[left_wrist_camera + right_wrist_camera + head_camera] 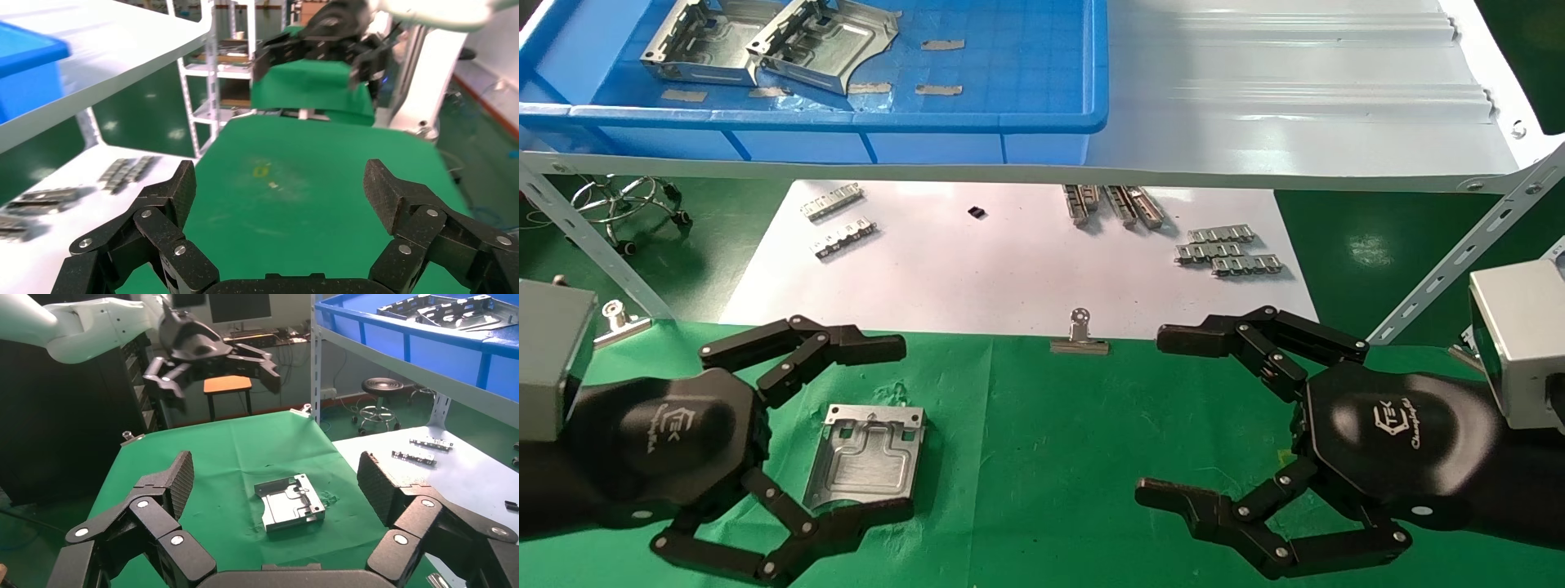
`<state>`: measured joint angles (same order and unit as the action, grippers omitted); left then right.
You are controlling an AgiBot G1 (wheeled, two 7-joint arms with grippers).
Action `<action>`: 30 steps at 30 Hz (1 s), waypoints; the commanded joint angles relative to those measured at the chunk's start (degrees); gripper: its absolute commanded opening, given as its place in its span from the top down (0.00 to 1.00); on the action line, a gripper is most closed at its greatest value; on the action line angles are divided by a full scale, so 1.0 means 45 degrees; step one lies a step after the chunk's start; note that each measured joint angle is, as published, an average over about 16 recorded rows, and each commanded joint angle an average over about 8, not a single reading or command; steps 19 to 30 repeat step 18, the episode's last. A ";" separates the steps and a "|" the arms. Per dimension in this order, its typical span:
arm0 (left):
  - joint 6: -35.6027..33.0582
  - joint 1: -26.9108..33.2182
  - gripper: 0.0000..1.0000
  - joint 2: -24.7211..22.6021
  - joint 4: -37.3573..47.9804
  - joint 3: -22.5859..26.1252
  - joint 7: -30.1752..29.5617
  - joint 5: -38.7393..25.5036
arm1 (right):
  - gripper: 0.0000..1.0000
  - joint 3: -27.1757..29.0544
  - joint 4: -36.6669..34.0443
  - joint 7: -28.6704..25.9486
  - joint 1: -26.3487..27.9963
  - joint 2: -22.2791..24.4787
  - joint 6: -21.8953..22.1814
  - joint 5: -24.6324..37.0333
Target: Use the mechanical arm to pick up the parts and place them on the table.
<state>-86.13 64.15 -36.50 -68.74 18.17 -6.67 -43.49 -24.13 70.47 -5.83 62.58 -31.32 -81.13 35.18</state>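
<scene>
Our head view looks forward and down on the table (1042,457) at a moderate angle. Each wrist view sits low behind its own fingers, facing across the green cloth toward the opposite hand; all three share that cloth.

Bright overhead light, even. Glare on white shelf (1295,98) and floor patches beyond tabletop's (1042,457) far right corner. Soft shadows under parts. Left wrist view motion-blurred, esp. strips (125,171); head view sharp.

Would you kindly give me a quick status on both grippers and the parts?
Left gripper open above one part lying on the green table. Right gripper open, empty. Two parts left in blue tray. Nothing blocking.
</scene>
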 commanded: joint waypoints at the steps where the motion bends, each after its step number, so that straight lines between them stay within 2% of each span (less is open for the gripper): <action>1: 0.0048 -0.0277 0.00 0.0159 -0.0517 -0.0231 -0.0442 0.0174 | 0.00 0.0000 0.0000 0.0000 0.0000 0.0000 -0.0001 0.0000; 9: 0.0120 -0.0803 0.00 0.0456 -0.1496 -0.0667 -0.1093 0.0525 | 0.00 0.0002 -0.0003 0.0000 -0.0003 0.0002 0.0003 -0.0002; 30: 0.0124 -0.0710 0.00 0.0404 -0.1297 -0.0586 -0.0984 0.0464 | 0.00 0.0002 -0.0003 0.0000 -0.0003 0.0002 0.0004 -0.0002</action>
